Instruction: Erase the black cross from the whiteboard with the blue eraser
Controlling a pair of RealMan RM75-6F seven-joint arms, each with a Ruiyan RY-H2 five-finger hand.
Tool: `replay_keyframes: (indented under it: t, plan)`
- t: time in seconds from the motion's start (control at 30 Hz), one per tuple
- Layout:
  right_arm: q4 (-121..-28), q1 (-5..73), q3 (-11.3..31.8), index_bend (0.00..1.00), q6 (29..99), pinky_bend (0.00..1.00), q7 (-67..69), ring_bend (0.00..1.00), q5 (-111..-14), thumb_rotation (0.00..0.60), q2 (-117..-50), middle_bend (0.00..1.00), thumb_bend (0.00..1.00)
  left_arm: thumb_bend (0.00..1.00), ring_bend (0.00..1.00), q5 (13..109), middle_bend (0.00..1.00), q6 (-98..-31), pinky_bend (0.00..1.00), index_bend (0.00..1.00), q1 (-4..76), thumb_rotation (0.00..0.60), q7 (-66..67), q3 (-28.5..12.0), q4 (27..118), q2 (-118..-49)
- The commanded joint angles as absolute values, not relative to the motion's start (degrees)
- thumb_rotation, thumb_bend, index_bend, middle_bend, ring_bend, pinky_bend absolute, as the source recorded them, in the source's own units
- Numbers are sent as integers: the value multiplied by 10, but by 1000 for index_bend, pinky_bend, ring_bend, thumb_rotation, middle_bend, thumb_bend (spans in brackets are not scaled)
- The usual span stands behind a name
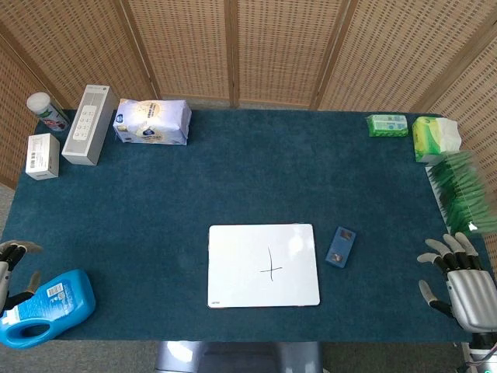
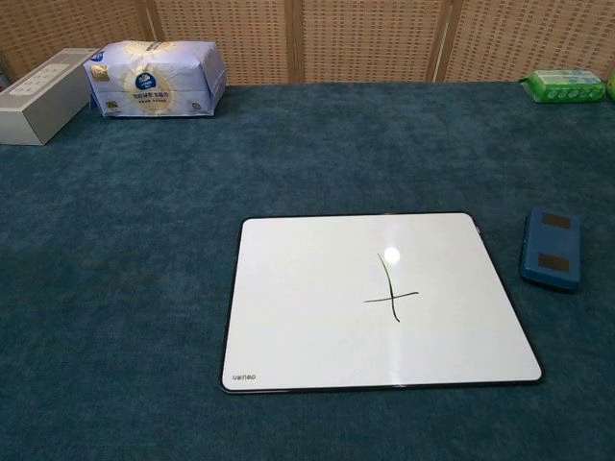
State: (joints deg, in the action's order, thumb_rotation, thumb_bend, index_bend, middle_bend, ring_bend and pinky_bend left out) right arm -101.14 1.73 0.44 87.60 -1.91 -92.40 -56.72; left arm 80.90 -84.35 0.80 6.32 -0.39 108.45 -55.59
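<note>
Whiteboard [image 1: 264,266] lies flat at the near middle of the blue surface [image 1: 233,179], one black cross [image 1: 271,269] drawn right of its centre. One blue eraser [image 1: 341,246] sits just beside the board's right edge, at about 3 o'clock from the cross, untouched.

The right hand [image 1: 458,276] hovers at the surface's near right corner, roughly 4 o'clock from the eraser, fingers spread and holding nothing. The left hand [image 1: 14,260] shows only at the near left edge, beside a blue bottle [image 1: 45,307]; whether it is spread or closed I cannot tell.

Risks, as I judge them: the eraser is low and flat, so a grasp from above may slip or push it against the board and shift it. The board is loose on the cloth, so a hard wipe could drag it unless it is steadied. Wiping with the wrong face, if the pad is underneath, would leave the cross.

Count: one whiteboard, one cross, one eraser, one bottle; far left, one canister [image 1: 46,111], two boxes [image 1: 43,155] [image 1: 90,124], one tissue pack [image 1: 152,121]; far right, two green packs [image 1: 387,125] [image 1: 436,137].
</note>
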Motion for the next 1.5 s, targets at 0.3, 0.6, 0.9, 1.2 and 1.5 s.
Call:
replay_keyframes:
  t: [0.3, 0.6, 0.9, 1.2, 1.5]
  plan:
    - [-1016, 24, 3, 366, 862, 112, -1, 114, -926, 600, -564, 230, 357, 490, 221, 808, 313, -836, 83, 330, 15, 600, 65, -6, 1082, -559]
    - [-997, 77, 18, 370, 802, 115, 73, 94, -932, 600, -545, 227, 322, 491, 222, 821, 315, -823, 90, 330, 28, 600, 54, -10, 1097, -546]
    - [-932, 168, 27, 356, 705, 132, 105, 30, -973, 600, -557, 207, 217, 490, 223, 814, 315, -803, 91, 330, 38, 600, 53, -9, 1113, -533]
    - [-846, 278, 24, 340, 599, 141, 89, 3, -1033, 600, -614, 205, 104, 489, 229, 808, 314, -785, 93, 328, 52, 600, 56, -11, 1133, -520]
    - [-764, 340, 9, 330, 555, 142, 113, 0, -1045, 600, -672, 201, 82, 490, 229, 801, 308, -759, 93, 323, 69, 600, 70, -11, 1181, -486]
